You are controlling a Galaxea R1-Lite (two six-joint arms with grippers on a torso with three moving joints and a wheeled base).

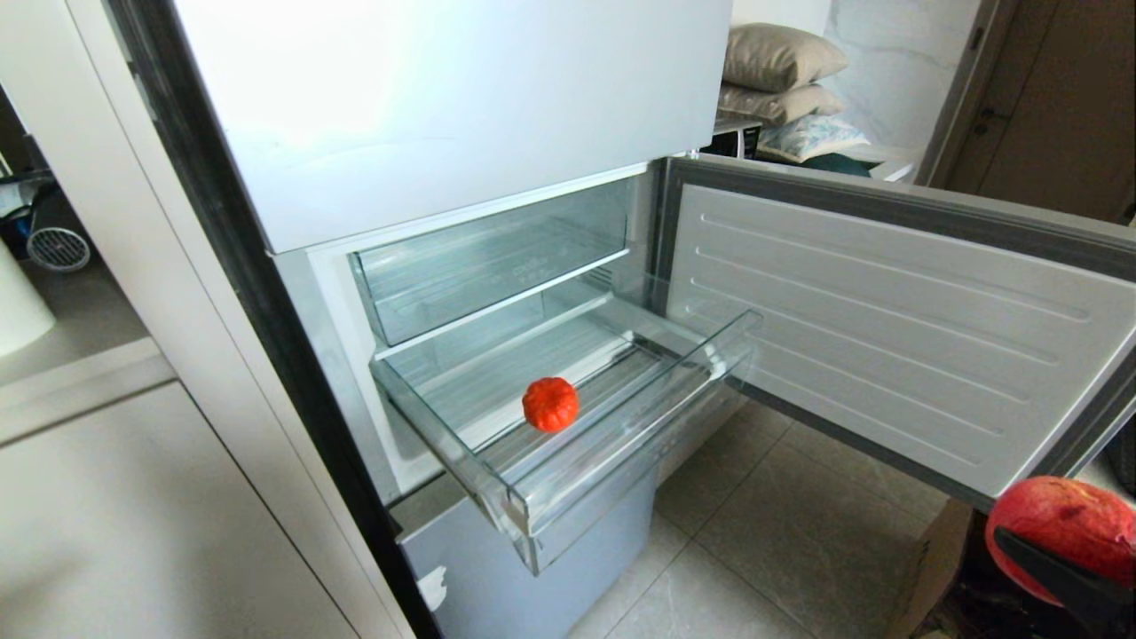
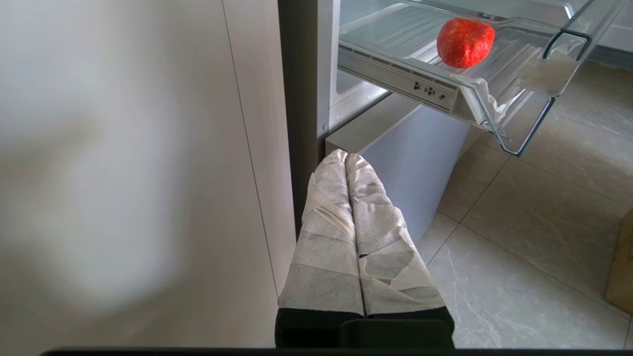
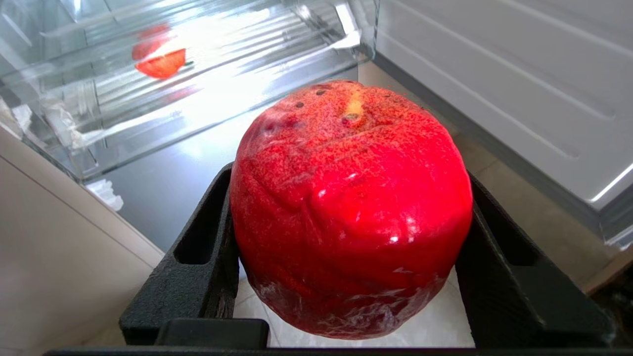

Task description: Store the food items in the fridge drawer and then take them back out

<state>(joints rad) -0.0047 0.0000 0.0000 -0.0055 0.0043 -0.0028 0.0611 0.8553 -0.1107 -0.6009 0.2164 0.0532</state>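
The fridge drawer (image 1: 621, 444), a clear plastic bin, is pulled out of the open fridge. A small ribbed orange-red food item (image 1: 550, 404) lies on its floor near the middle, also seen from the left wrist (image 2: 465, 42) and from the right wrist (image 3: 160, 63). My right gripper (image 3: 348, 180) is shut on a larger round glossy red fruit (image 3: 351, 207), a black finger (image 3: 198, 257) on each side. In the head view that fruit (image 1: 1065, 519) hangs at the lower right, below and right of the drawer. My left gripper (image 2: 346, 157) is parked low beside the fridge, its taped fingers pressed together.
The fridge door (image 1: 887, 328) stands open to the right of the drawer. A closed clear drawer (image 1: 479, 266) sits above and a blue-grey panel (image 1: 532, 568) below. A cardboard box (image 1: 932, 568) stands on the tiled floor near my right arm. A pale cabinet (image 1: 133, 497) flanks the left.
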